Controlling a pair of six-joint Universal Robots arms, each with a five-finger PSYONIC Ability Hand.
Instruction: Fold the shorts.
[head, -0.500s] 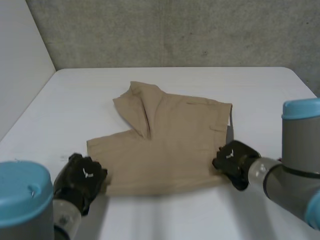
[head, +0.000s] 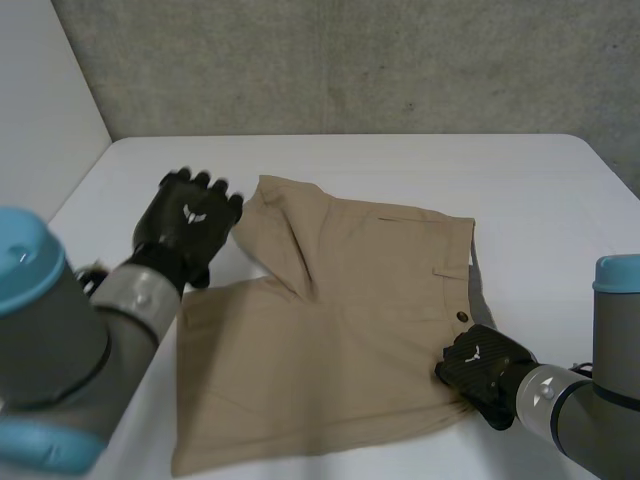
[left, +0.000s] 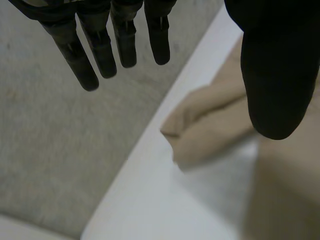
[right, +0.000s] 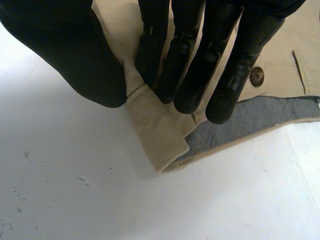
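Tan shorts lie spread on the white table, one leg folded over at the far left. My left hand hovers by that folded leg, fingers straight and thumb apart, holding nothing; past the fingers lies the leg's rumpled end. My right hand is at the near right corner of the waistband. There its fingers and thumb pinch the corner of the shorts, which is turned up, beside a brown button.
A grey concrete wall stands behind the table's far edge. Bare table surface lies to the right of the shorts and along the far side. The table's left edge runs close beside my left hand.
My left hand has left the shorts' near left corner and risen to the far left leg. My right hand has drawn the waistband corner nearer, and the shorts now reach closer to me.
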